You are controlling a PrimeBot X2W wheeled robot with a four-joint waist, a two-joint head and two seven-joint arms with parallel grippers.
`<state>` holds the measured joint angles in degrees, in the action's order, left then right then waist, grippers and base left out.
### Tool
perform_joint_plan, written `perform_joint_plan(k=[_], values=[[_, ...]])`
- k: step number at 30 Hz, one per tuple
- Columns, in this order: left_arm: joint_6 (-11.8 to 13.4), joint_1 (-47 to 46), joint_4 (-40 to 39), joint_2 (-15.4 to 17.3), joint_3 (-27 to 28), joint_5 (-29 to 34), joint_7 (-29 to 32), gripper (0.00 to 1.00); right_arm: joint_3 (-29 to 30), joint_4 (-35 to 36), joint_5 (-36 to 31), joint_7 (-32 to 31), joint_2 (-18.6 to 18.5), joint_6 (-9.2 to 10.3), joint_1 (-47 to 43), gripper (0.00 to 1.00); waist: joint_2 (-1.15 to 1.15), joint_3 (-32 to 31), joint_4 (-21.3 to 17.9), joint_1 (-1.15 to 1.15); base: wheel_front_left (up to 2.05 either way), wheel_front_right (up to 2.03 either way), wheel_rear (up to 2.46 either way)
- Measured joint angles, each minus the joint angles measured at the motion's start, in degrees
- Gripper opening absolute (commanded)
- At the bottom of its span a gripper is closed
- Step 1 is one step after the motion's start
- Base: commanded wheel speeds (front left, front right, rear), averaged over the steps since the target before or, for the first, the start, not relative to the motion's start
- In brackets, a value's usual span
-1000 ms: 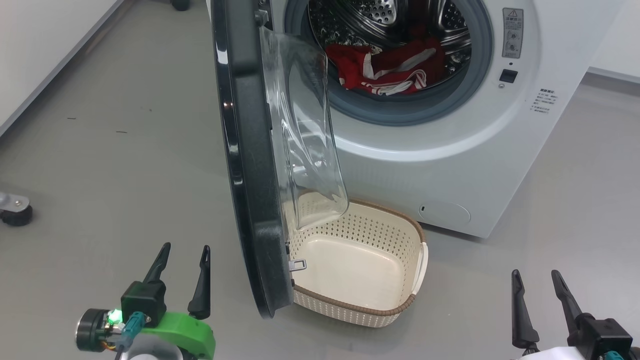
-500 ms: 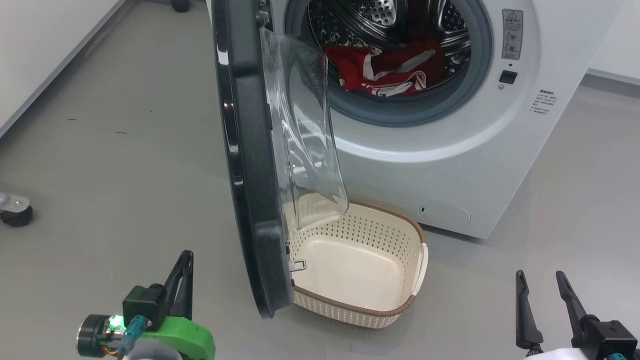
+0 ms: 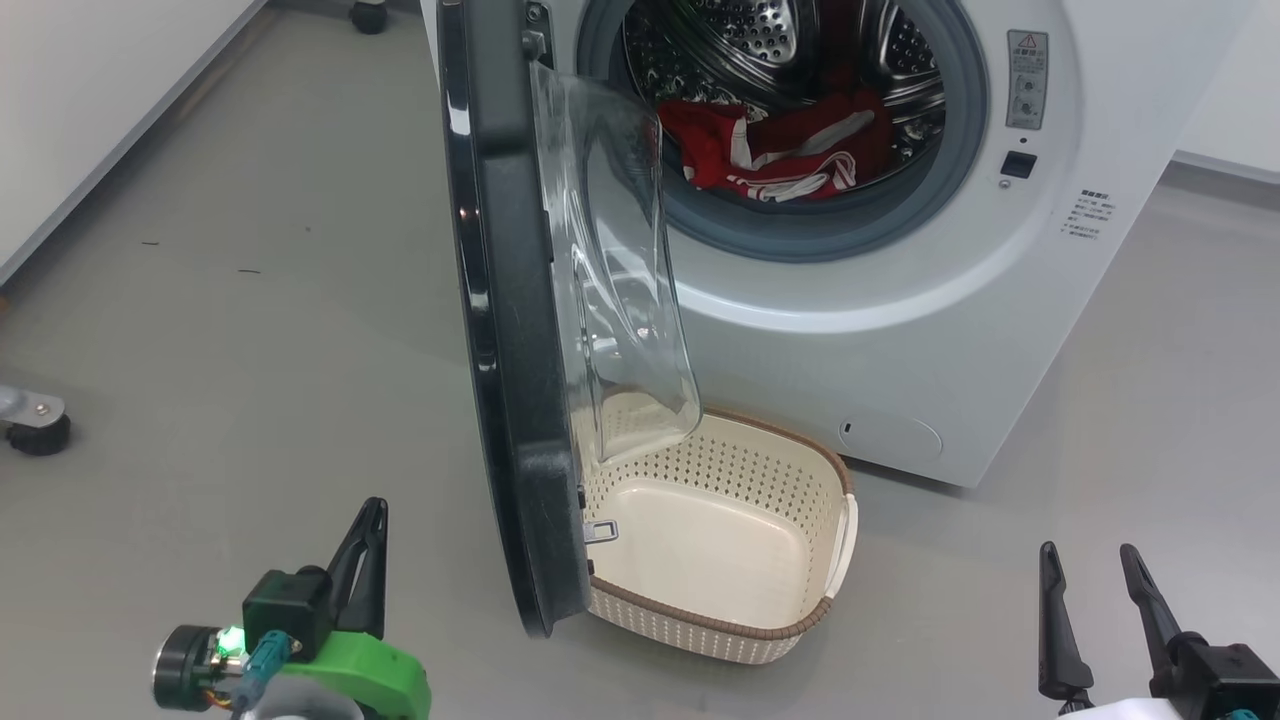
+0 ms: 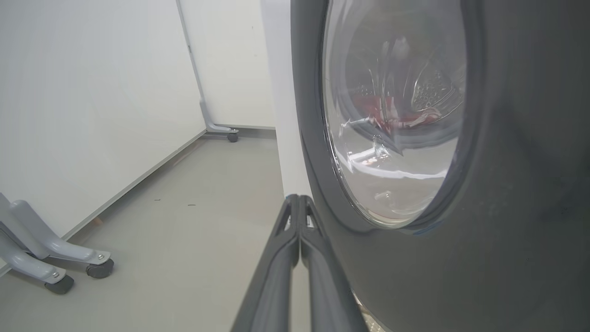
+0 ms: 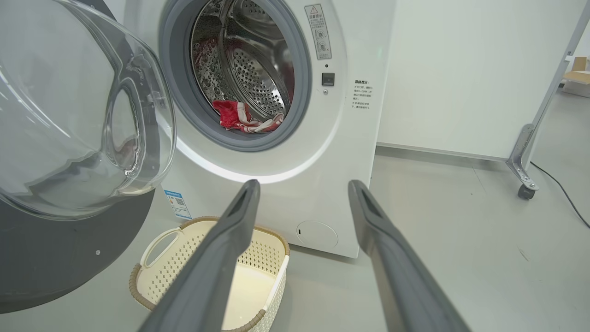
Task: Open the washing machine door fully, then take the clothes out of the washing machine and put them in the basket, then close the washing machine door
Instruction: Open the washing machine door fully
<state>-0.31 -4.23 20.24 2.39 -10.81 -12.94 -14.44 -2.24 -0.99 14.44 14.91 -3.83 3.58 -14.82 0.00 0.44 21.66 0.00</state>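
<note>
The white washing machine (image 3: 900,330) stands ahead with its black-rimmed door (image 3: 510,380) swung out edge-on toward me, the clear glass bowl (image 3: 620,270) facing the drum. Red clothes with white stripes (image 3: 780,150) lie inside the steel drum, also seen as clothes (image 5: 239,117) in the right wrist view. The cream basket (image 3: 790,570) sits on the floor under the door, empty. My left gripper (image 3: 368,520) is shut, low left, just beside the door's outer face (image 4: 415,258). My right gripper (image 3: 1085,560) hangs open at the lower right, holding nothing.
Grey floor spreads to the left and right of the machine. A wheeled grey stand foot (image 3: 35,425) sits at the far left, another caster (image 3: 368,15) at the back. A white wall (image 3: 90,80) runs along the left; a wheeled frame leg (image 5: 525,184) stands right.
My left gripper's fingers closed together a second ago and have stayed shut. The head camera has shifted slightly, sliding the whole scene a bit down and right.
</note>
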Motion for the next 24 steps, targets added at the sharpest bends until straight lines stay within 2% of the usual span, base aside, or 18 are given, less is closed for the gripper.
perform_joint_plan(k=[7, 15, 16, 20, 24], values=[[0.02, 0.00, -4.63, -0.01, 1.32, -0.01, -0.01, 0.00, 0.65, -0.27, -0.25, 0.00, 0.30, -0.90, -0.06, 1.00, 0.00, -0.25, 0.24, 0.00, 0.00, 0.00, 0.00], [0.55, -2.06, -20.52, 0.00, 2.96, 0.91, -0.03, 0.00, 2.16, -0.65, -0.73, 0.00, 0.44, -1.51, -0.06, 1.00, 0.00, -0.33, 0.60, 0.00, 0.00, 0.00, 0.00], [0.51, -3.17, -24.70, -0.01, 2.33, 0.96, -0.27, 0.00, 2.38, -0.69, -0.88, 0.00, 0.51, -1.70, -0.05, 1.00, 0.00, -0.30, 0.74, 0.00, 0.00, 0.00, 0.00], [-0.05, -4.94, -32.37, 0.00, -0.11, 0.94, -0.33, 0.00, 2.71, -0.80, -1.01, 0.00, 0.65, -2.00, -0.03, 1.00, 0.00, -0.21, 0.93, 0.00, 0.00, 0.00, 0.00], [-2.13, -5.46, -37.84, 0.01, -4.35, 0.66, -0.33, 0.00, 2.82, -0.99, -1.57, 0.00, 0.77, -2.52, 0.09, 1.00, 0.00, -0.10, 0.89, 0.00, 0.00, 0.00, 0.00]])
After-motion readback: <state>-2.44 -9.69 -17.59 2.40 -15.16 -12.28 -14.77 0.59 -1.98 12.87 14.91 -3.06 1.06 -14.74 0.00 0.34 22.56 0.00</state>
